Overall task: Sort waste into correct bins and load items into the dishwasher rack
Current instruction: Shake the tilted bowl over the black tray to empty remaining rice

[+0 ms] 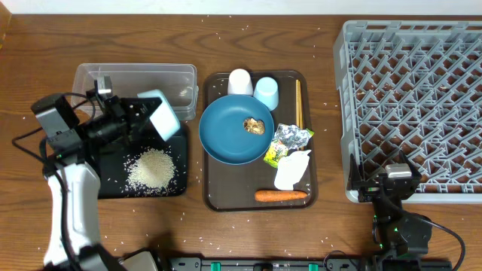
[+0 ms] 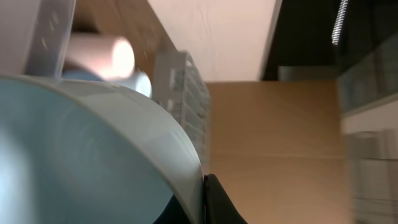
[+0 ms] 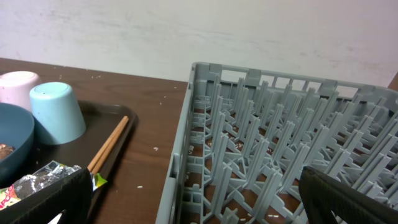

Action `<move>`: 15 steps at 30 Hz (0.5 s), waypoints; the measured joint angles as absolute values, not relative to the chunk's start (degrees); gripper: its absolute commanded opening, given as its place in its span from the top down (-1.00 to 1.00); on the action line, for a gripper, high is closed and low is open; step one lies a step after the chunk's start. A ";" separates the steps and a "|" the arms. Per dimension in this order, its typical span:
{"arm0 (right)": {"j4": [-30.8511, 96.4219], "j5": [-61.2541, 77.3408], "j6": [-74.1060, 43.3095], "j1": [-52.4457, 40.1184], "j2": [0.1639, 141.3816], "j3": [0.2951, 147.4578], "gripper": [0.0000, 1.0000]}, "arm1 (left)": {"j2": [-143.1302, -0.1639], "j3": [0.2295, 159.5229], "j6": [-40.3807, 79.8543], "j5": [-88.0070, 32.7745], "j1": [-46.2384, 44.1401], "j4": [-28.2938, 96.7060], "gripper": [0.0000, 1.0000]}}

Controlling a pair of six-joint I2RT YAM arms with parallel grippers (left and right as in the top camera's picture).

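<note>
- Left claw (image 1: pixel 149 113) is clenched on the rim of the light blue bowl (image 1: pixel 169 117), left of the brown serving tray (image 1: pixel 215 192) and just off its left edge. In the left wrist view the bowl's pale wall fills the lower left, with one dark finger (image 2: pixel 217 202) against its edge.
- The bowl hangs tilted over the black tray (image 1: pixel 113 188), which lies just beside the serving tray's left side.
- White rice grains (image 1: pixel 153 167) sit in a heap on the black tray, left of the serving tray and nearer the front than the claw.
- The clear container (image 1: pixel 135 75) stands left of the serving tray's far corner.
- Right claw (image 1: pixel 384 177) is spread wide and grasps nothing. It is well to the right of the serving tray, at the near edge of the dishwasher rack (image 1: pixel 414 98).
- On the serving tray:
  - The dark blue plate (image 1: pixel 226 135) covers the left half, with the brown food lump (image 1: pixel 256 126) on it.
  - The white cup (image 1: pixel 240 81) and light blue cup (image 1: pixel 266 92) stand at the far edge.
  - The chopsticks (image 1: pixel 298 102) lie along the right side.
  - The foil (image 1: pixel 290 135), wrapper (image 1: pixel 276 154) and napkin (image 1: pixel 292 169) lie right of the plate.
  - The carrot (image 1: pixel 281 196) lies along the near edge.
</note>
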State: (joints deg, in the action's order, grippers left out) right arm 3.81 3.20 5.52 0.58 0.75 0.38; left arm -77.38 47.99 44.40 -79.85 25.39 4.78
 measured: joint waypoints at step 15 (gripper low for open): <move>3.79 3.20 5.52 0.58 0.75 0.38 -0.99 | -81.43 47.99 48.62 -88.42 30.81 21.19 0.89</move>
State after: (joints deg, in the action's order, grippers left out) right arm 3.79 3.20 5.52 0.58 0.75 0.38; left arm -81.43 47.99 48.62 -88.42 30.81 21.19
